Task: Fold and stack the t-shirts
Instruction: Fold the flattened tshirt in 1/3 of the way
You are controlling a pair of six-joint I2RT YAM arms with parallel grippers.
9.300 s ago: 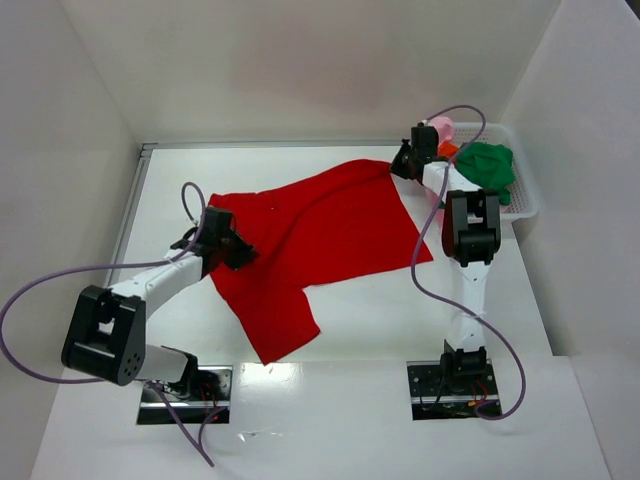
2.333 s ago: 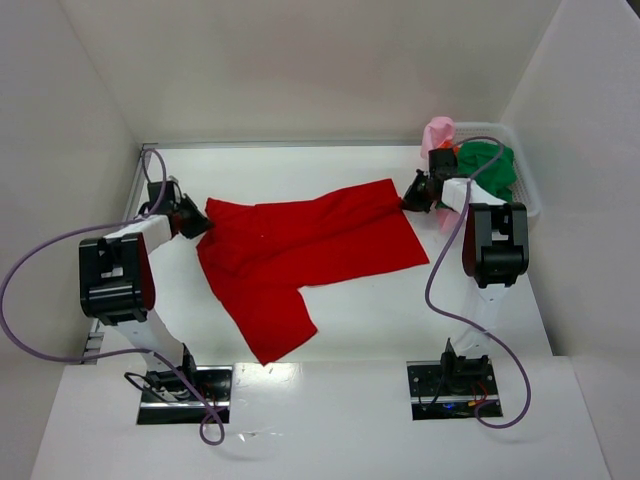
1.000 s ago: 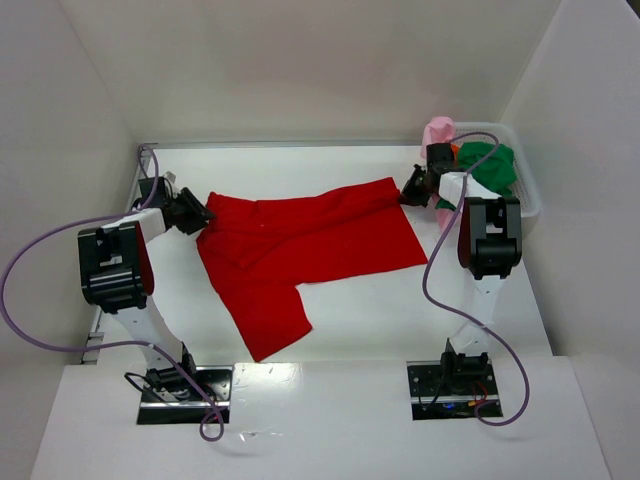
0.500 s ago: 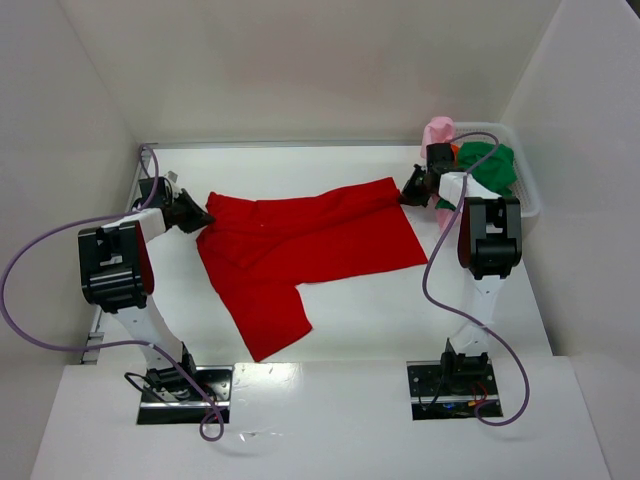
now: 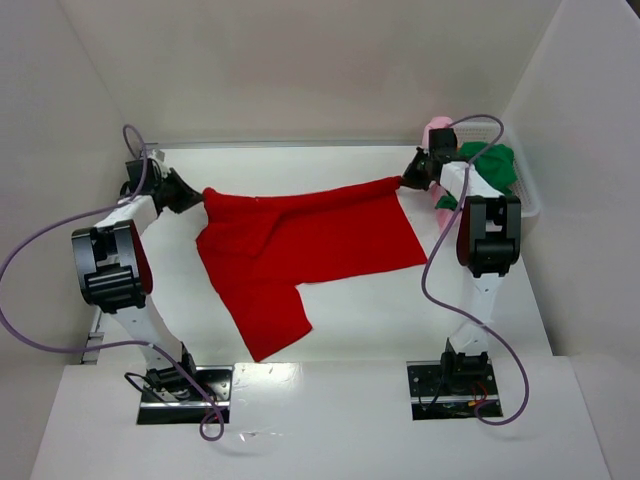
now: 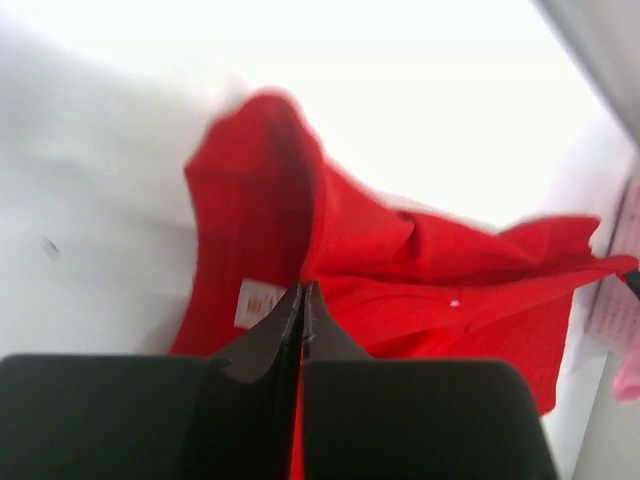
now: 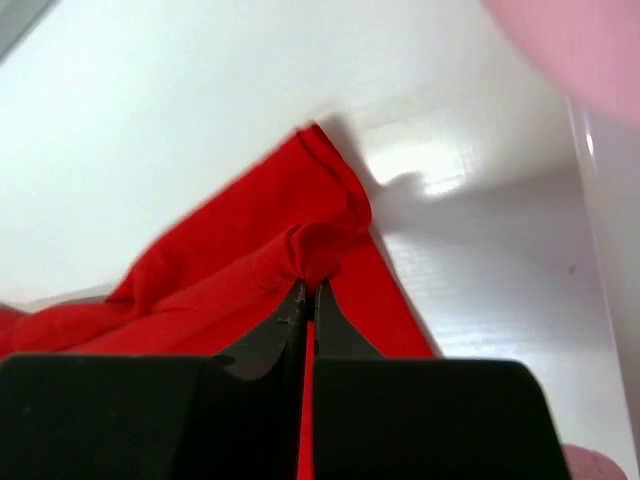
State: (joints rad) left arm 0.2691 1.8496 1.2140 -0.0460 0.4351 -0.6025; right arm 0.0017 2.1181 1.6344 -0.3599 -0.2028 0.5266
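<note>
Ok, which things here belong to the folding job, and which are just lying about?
Job:
- red t-shirt, pinched at opposite corners by the left hand and right hand
- green t-shirt
- pink t-shirt

Lying about:
- white basket

The red t-shirt is soft matt cloth, creased into ridges and folds, with a small white label that looks smoother than the knit around it. The green t-shirt and pink t-shirt look like the same dull fabric. The desk is white, smooth and faintly glossy, throwing back glare. The left end effector and right end effector are matt black plastic. The basket is white plastic lattice. The cables have a purple, slightly shiny sheath.
</note>
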